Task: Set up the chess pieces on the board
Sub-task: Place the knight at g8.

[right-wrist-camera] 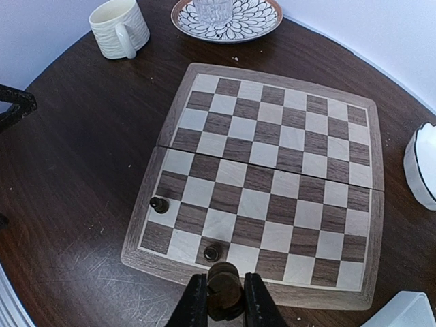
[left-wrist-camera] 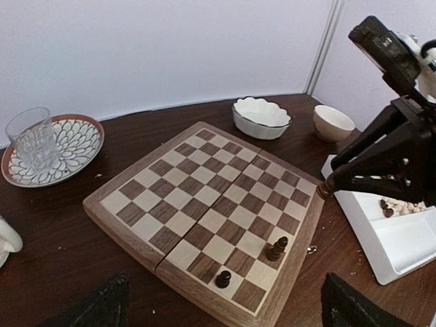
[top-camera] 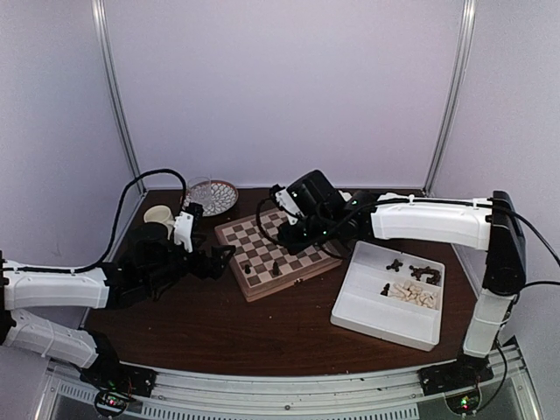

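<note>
1. Two dark chess pieces (right-wrist-camera: 159, 204) stand on the board (right-wrist-camera: 272, 136), both on squares by the corner nearest the right gripper (right-wrist-camera: 223, 303).
2. The right gripper is clamped on a third dark piece (right-wrist-camera: 223, 286), which hangs right at the board's edge. Best guess is that it goes down near the other two.
3. The left gripper (top-camera: 214, 261) sits beside the board's left side with its fingers spread wide and nothing between them.
4. Handling-wise, these are tiny turned-wood bits. They should be light, hard and fairly smooth, and tall enough to tip over. They're probably best pinched around the waist or head from above and set down dead upright. A sloppy release would likely topple the piece or bump its neighbours.
5. The white tray (top-camera: 376, 317), right of the board, holds a few scattered dark pieces plus a heap of cream ones toward its far end. A glass (left-wrist-camera: 33, 136) stands on the patterned plate (left-wrist-camera: 75, 146). The scalloped bowl (left-wrist-camera: 261, 116) and small cup (left-wrist-camera: 334, 122) sit beyond the board, and no pieces show in either.
</note>
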Available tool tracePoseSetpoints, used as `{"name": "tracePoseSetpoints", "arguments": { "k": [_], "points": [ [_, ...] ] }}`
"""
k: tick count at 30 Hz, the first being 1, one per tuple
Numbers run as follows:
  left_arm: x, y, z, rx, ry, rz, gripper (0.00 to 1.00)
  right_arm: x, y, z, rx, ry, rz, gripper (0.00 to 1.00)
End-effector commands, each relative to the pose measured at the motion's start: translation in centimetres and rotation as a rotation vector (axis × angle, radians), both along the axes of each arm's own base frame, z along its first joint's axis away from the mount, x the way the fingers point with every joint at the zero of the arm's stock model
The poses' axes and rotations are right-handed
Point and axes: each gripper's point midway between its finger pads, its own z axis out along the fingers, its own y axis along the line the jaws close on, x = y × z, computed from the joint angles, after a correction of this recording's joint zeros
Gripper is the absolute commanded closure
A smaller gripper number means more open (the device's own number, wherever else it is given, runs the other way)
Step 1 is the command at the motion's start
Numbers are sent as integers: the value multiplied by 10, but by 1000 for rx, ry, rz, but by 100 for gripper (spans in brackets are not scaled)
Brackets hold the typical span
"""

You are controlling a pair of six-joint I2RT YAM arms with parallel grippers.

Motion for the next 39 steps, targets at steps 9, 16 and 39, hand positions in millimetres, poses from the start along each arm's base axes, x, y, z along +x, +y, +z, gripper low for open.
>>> {"name": "tracePoseSetpoints", "arguments": {
  "k": [9,16,39],
  "points": [
    [23,30,-8,-5,90,219,3,13,38,-30,-125,67,62,100],
    [26,30,-15,-7,124,239,2,16,52,-56,-187,112,102,100],
    [26,38,-13,-17,141,285,2,-13,63,-86,-293,126,223,100]
  ]
}}
